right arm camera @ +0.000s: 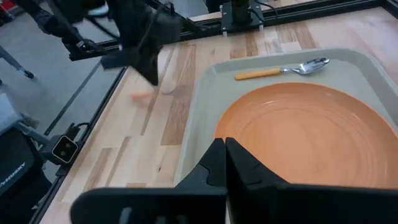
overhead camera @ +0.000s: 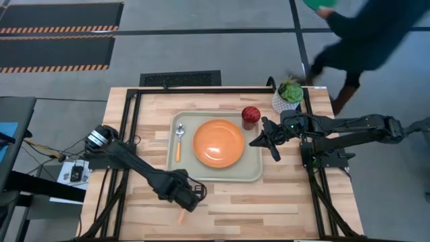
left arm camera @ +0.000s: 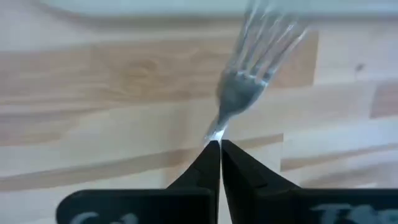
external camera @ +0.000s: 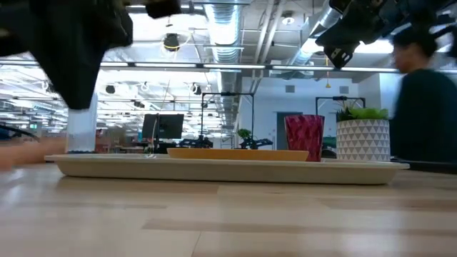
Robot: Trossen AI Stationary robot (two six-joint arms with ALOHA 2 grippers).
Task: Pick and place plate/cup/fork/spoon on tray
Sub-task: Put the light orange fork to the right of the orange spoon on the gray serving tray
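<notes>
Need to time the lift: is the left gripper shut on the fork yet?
No, not shut on it yet. The left gripper has its fingertips together in the air above the fork, on the table outside the tray.

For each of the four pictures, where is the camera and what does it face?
High: above the table, looking down at the tray, both arms visible.
Low: table height, looking level across the tray; arms enter from above.
Left wrist: on the left arm, past the left gripper, shut above the fork.
Right wrist: on the right arm, past the shut right gripper, toward the plate and spoon.
Shared: high and right wrist both show the plate.
</notes>
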